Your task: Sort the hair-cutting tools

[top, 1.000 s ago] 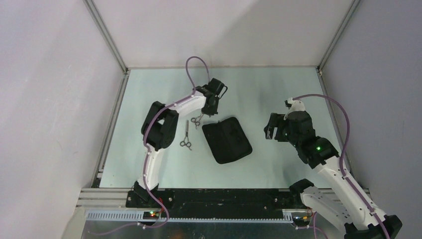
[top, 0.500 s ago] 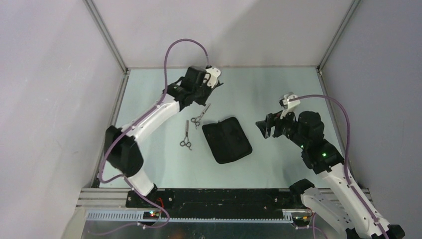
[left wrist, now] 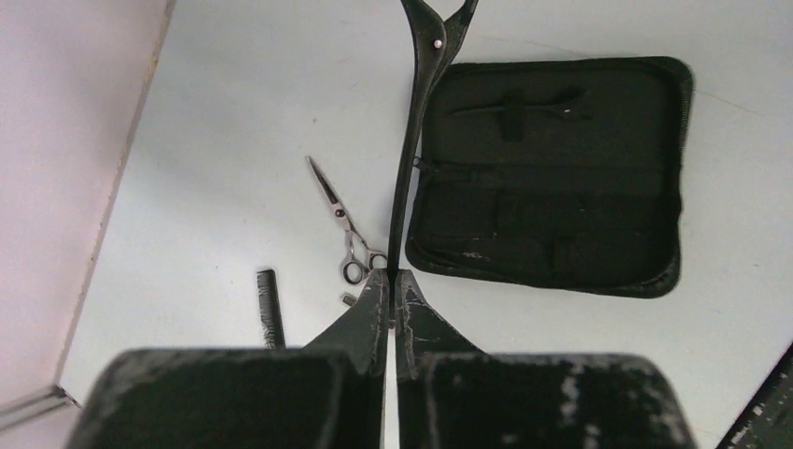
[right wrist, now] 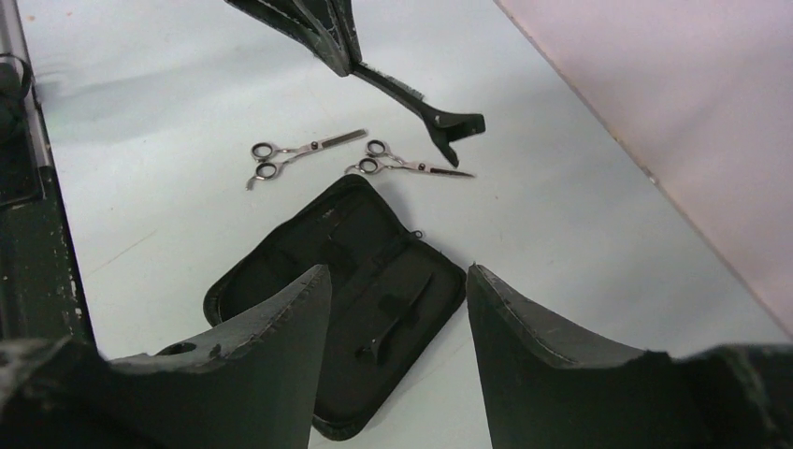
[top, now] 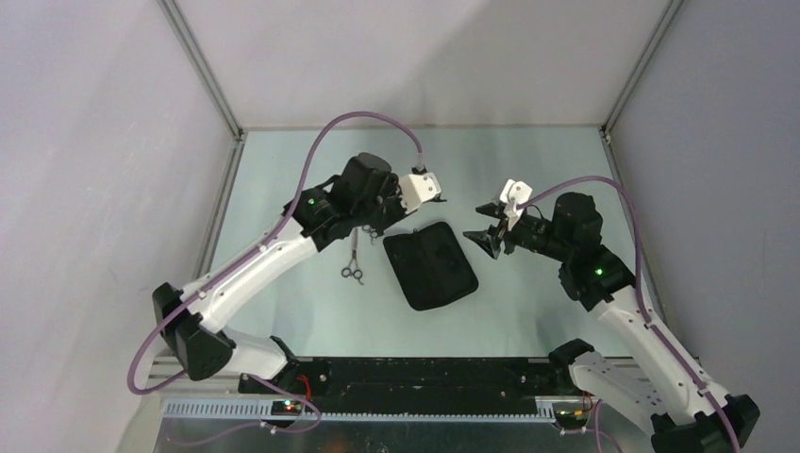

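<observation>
Hair clip (left wrist: 412, 140) sits clenched in the left end effector (left wrist: 391, 285) beside the open pouch (left wrist: 580, 234); right end effector (right wrist: 397, 281) gapes empty.

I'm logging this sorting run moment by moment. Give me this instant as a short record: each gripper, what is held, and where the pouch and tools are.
left gripper: shut on a black hair clip
right gripper: open, empty, just right of the pouch
pouch: lying open on the table
second clip: slotted inside the pouch
scissors: one pair, another pair, both on the table beside the pouch
comb: on the table, outside the pouch
</observation>
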{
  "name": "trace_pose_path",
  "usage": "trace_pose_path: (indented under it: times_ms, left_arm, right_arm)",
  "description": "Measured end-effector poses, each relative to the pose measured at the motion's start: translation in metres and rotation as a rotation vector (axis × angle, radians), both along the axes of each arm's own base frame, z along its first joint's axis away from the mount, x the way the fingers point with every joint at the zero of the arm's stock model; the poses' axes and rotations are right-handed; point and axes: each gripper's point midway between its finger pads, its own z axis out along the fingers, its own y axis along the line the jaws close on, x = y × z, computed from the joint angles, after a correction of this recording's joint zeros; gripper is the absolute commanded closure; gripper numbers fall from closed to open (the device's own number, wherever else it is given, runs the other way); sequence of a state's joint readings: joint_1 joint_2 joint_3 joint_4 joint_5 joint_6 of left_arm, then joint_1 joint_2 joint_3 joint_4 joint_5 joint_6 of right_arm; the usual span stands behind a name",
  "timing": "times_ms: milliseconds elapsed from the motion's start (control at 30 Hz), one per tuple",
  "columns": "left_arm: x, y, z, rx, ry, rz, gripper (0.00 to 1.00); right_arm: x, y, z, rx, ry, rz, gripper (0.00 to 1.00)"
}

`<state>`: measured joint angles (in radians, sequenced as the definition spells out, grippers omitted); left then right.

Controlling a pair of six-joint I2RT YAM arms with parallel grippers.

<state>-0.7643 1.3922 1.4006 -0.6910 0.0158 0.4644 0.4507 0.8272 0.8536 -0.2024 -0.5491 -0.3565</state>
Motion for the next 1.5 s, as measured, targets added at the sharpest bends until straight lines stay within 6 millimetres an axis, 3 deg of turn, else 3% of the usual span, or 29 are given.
trace_pose_path:
  times_ms: [300, 767, 1167, 1500]
  left_arm:
    - [-0.031, -0.013, 0.029, -0.029, -0.075, -0.108, 1.00]
    - [-0.046, -0.019, 0.025, 0.009, -0.081, -0.167, 1.00]
    - [-0.052, -0.017, 0.021, 0.045, -0.077, -0.178, 1.00]
    - [-0.043, -0.015, 0.025, 0.048, -0.112, -0.120, 0.52]
  right_arm:
    - [0.006, 0.021, -0.005, -0.079, -0.076, 0.139, 0.55]
    - [0.004, 0.035, -0.005, -0.107, -0.132, 0.211, 0.63]
    - [-0.001, 0.039, -0.007, -0.127, -0.150, 0.239, 1.00]
    - [-0.015, 0.037, -0.024, -0.176, -0.086, 0.256, 1.00]
